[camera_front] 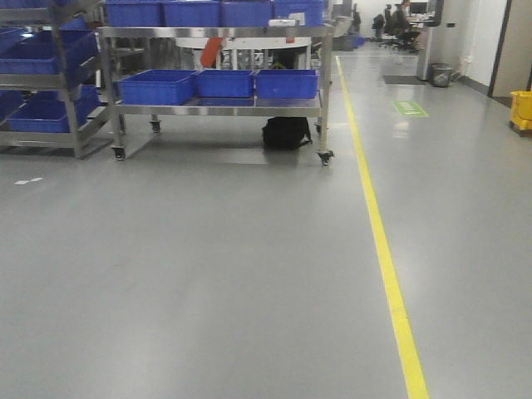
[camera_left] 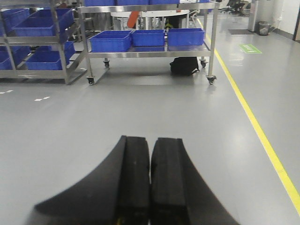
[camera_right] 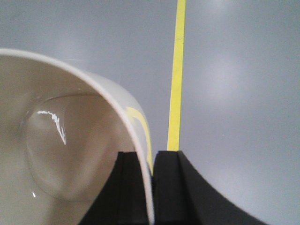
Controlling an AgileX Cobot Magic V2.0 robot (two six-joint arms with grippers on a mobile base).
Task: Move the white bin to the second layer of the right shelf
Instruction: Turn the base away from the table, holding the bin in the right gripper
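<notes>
Right wrist view: your right gripper (camera_right: 151,161) is clamped on the rim wall of the cream-white glossy plastic bin (camera_right: 70,140). One black finger (camera_right: 125,187) sits inside the wall and the other outside it. The bin is tilted so that its smooth rounded inside faces the camera. It is held above the grey floor (camera_right: 234,93), and the yellow floor line (camera_right: 176,70) runs just beside its edge.

Left wrist view: your left gripper (camera_left: 150,145) has its two black fingers pressed together with nothing between them, and it points out over bare floor.

Front view: ahead is a wheeled stainless-steel cart (camera_front: 216,109) with big blue ribbed crates (camera_front: 158,86) on its lower level and more on top. A black bag (camera_front: 287,133) sits on the floor under it. A second steel rack (camera_front: 77,116), far left, carries tilted blue crates. You cannot tell from here whether any level has rollers.
</notes>
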